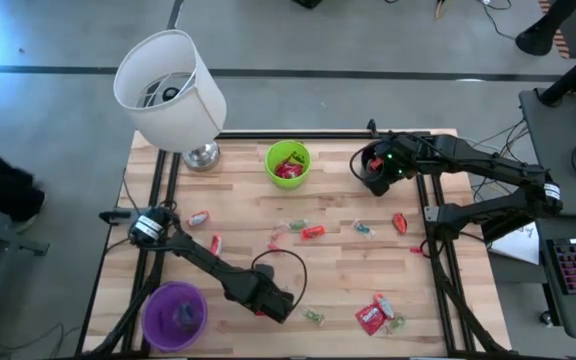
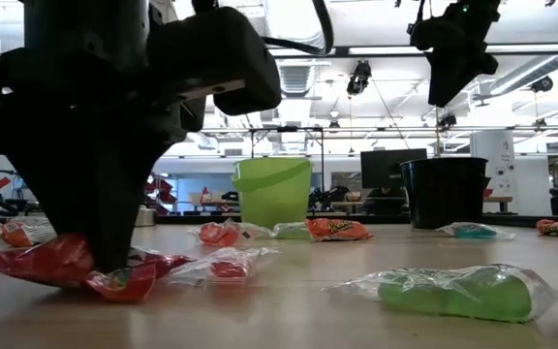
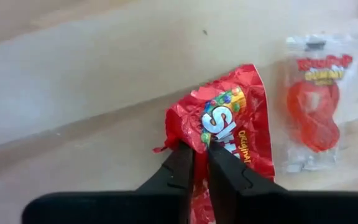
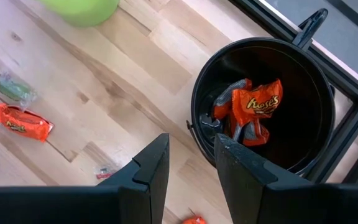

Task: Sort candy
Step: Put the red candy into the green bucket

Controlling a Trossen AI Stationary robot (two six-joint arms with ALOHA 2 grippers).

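My left gripper [image 3: 201, 148] stands near the table's front edge, pointing down and shut on a red Skittles packet [image 3: 235, 124] that lies on the wood. In the high view the gripper [image 1: 273, 300] hides the packet. Right beside it lies a clear-wrapped red gummy ring [image 3: 314, 112]. My right gripper [image 4: 191, 155] hangs open, with nothing between its fingers, above the black cup [image 4: 263, 106] at the far right, which holds orange packets [image 4: 253, 109]. More candy [image 1: 312, 231] is scattered over the table's middle. My left gripper pinches the red packet's crumpled edge [image 3: 199, 134] between its two fingers. The fingers come from above, pointing down. The rest of the packet [image 2: 56, 262] lies flat on the table around the fingers.
A green cup [image 1: 288, 163] with red candy stands at the far middle, a purple cup [image 1: 175, 313] at the near left, a white lamp [image 1: 171, 92] at the far left. Red packets [image 1: 370, 318] lie near right; a green sweet [image 2: 453, 291] lies by the front edge.
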